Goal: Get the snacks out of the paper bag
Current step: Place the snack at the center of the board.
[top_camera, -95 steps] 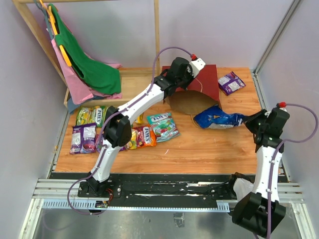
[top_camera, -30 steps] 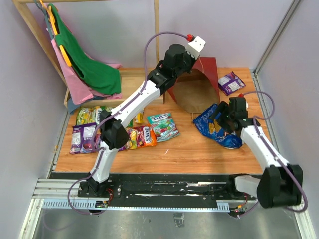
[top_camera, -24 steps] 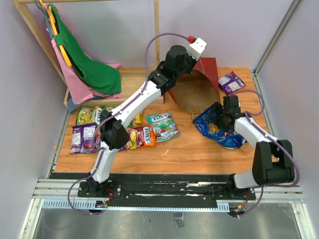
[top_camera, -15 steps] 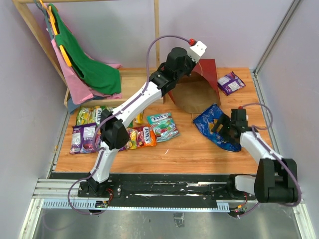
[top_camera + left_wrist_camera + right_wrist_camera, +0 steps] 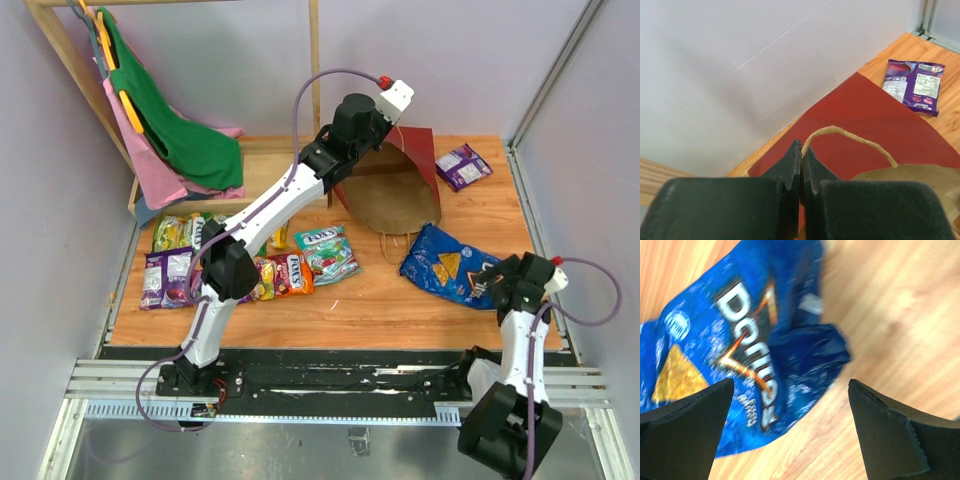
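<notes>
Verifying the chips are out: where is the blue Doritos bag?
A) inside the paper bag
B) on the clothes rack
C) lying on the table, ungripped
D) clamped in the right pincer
C: the Doritos bag lies flat on the table in front of the paper bag, and the right pincer by it stands wide open.

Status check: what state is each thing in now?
paper bag: tipped, mouth open, nothing visible inside
left gripper: shut on handle
right gripper: open, over Doritos bag
Doritos bag: out, flat on table
purple packet: out, on table
candy packets: out, on table
</notes>
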`<move>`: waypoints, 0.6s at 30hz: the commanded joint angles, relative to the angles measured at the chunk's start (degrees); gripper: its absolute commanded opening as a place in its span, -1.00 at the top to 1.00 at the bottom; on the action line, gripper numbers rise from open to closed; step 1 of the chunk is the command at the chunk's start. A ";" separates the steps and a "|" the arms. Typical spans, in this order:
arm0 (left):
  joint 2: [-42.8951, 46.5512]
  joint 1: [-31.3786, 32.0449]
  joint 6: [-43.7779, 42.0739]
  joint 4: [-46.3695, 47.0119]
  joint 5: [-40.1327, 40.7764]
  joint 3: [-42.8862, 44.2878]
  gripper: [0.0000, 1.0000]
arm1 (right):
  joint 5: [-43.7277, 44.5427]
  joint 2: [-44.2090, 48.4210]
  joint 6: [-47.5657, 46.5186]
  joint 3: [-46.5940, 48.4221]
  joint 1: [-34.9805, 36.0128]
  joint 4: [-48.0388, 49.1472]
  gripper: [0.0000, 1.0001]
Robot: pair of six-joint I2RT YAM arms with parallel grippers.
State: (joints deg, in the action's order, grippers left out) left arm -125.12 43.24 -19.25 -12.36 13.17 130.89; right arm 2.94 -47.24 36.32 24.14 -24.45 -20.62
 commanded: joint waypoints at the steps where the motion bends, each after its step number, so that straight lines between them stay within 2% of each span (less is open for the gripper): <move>1: -0.29 0.08 -2.43 2.03 3.93 2.11 0.96 | 1.24 1.80 2.16 -1.10 -9.83 -3.65 -0.97; 4: -0.43 0.09 -3.17 2.33 5.01 2.45 0.95 | -5.17 2.15 2.24 -0.19 -12.20 -1.78 -1.00; 6: -0.60 0.09 -3.05 2.33 4.82 3.03 0.94 | -9.40 2.20 1.82 1.46 -8.88 -0.54 -0.91; 12: -0.68 0.09 -1.47 1.73 5.48 2.33 0.94 | 3.14 0.59 -6.62 11.77 19.09 -1.54 -0.93; 18: 0.59 0.00 -0.92 1.88 7.20 -1.71 0.95 | 10.84 -11.12 -14.92 22.09 34.61 -8.26 -0.94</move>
State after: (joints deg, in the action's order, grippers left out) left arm -125.21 43.24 -20.71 -11.62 18.48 130.37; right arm 5.78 -52.82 28.77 41.82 2.70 -23.05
